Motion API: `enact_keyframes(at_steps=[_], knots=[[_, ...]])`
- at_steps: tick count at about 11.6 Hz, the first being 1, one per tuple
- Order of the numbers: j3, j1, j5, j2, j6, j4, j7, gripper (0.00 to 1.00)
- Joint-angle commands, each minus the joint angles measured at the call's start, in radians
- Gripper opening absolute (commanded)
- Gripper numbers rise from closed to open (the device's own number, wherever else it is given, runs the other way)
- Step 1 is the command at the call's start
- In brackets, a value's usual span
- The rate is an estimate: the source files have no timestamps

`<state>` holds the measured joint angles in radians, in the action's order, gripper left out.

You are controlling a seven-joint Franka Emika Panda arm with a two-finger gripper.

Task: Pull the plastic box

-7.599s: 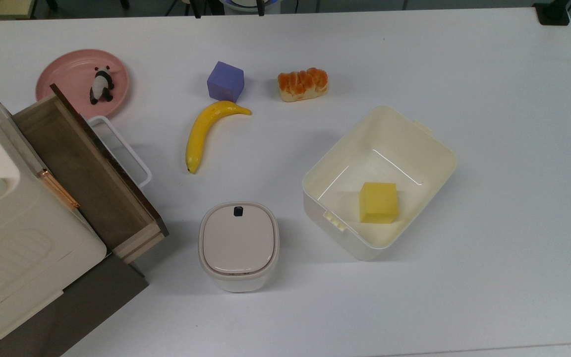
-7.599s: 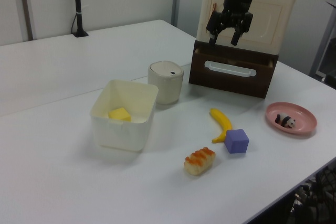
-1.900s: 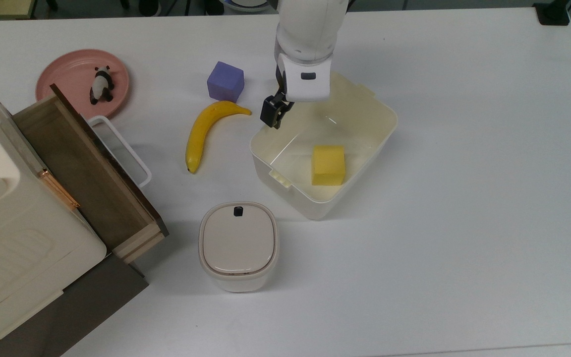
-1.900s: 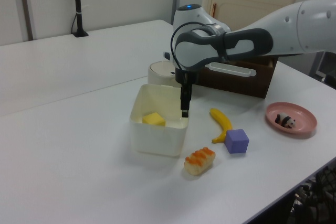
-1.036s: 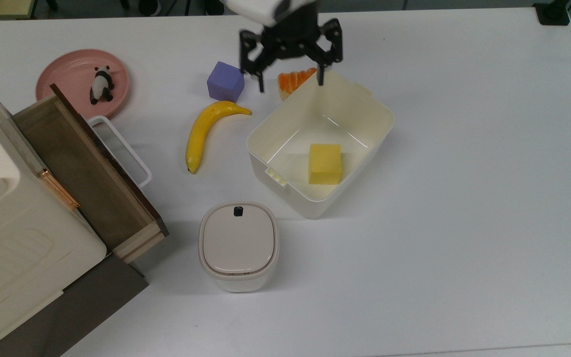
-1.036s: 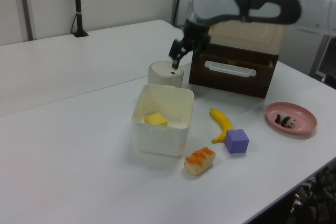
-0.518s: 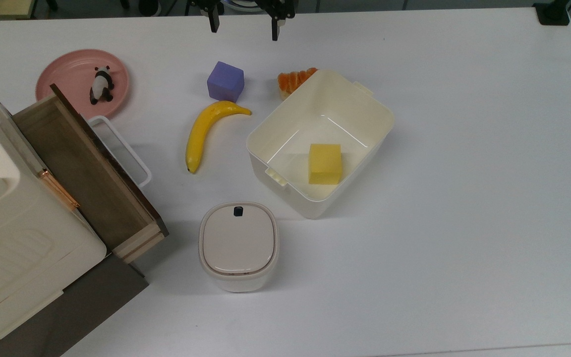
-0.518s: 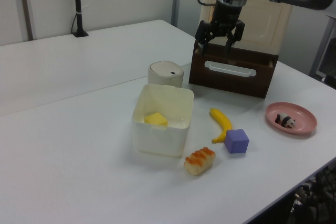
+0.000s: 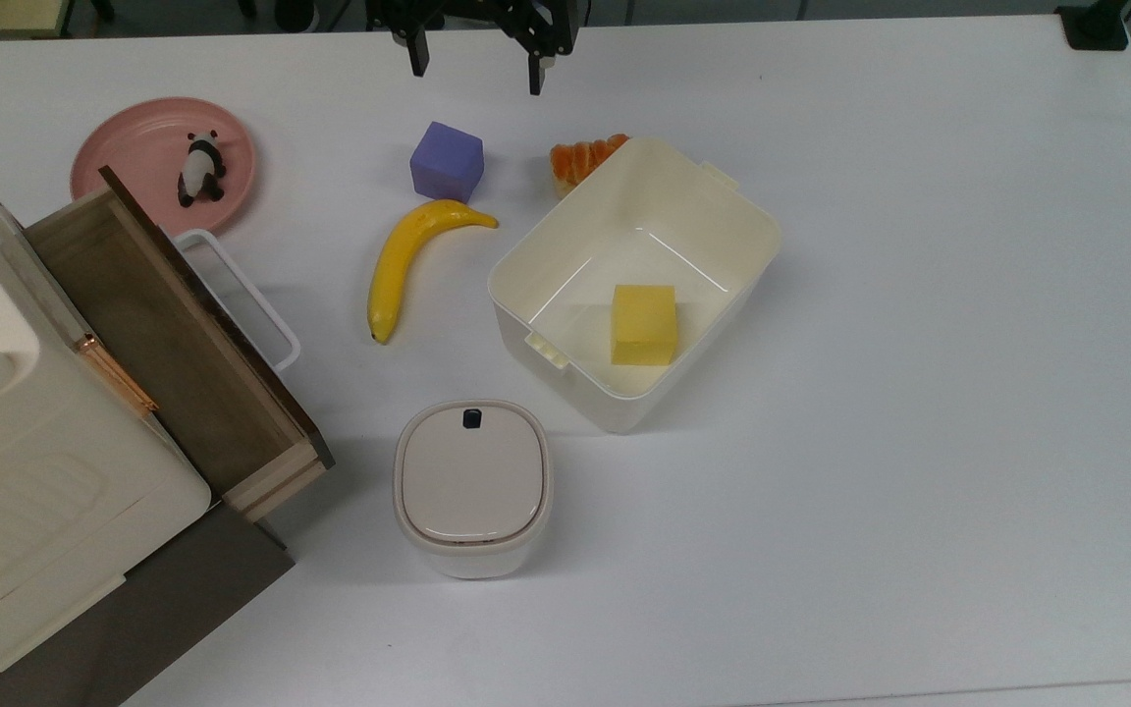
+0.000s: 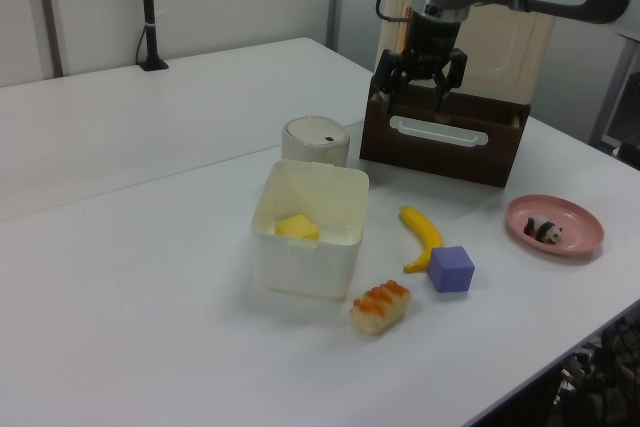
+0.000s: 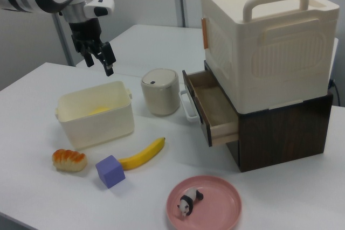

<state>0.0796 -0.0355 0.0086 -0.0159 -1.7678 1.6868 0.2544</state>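
plastic box (image 9: 723, 211): mid-table, open top, yellow block (image 9: 643, 324) inside; bread roll (image 9: 573, 160) touching its far corner in the top view, lidded white container (image 9: 472, 486) near its front corner
banana (image 9: 406, 257): just beside the box on the top view's left, purple cube (image 9: 447, 161) above it
gripper (image 9: 476, 56): fingers apart, holding nothing, raised at the table's far edge, well apart from the box
progress: nothing gripped, arm clear of the box; looks like the pull is finished, or else not begun
left: likely nothing, can't confirm from the scene alone

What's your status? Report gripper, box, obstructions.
Gripper open, raised, clear of everything. Plastic box on the table, yellow block inside. Bread against its far corner; banana alongside.
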Motion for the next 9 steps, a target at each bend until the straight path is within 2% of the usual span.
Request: enact_keyframes(at_steps=[1,2,9], knots=[[-0.072,0.069,0.007,-0.012,0.022,0.01,0.002,1.0],[-0.087,0.083,0.007,-0.012,0.025,0.01,-0.004,1.0],[-0.095,0.085,0.011,-0.013,0.031,0.01,-0.024,1.0]])
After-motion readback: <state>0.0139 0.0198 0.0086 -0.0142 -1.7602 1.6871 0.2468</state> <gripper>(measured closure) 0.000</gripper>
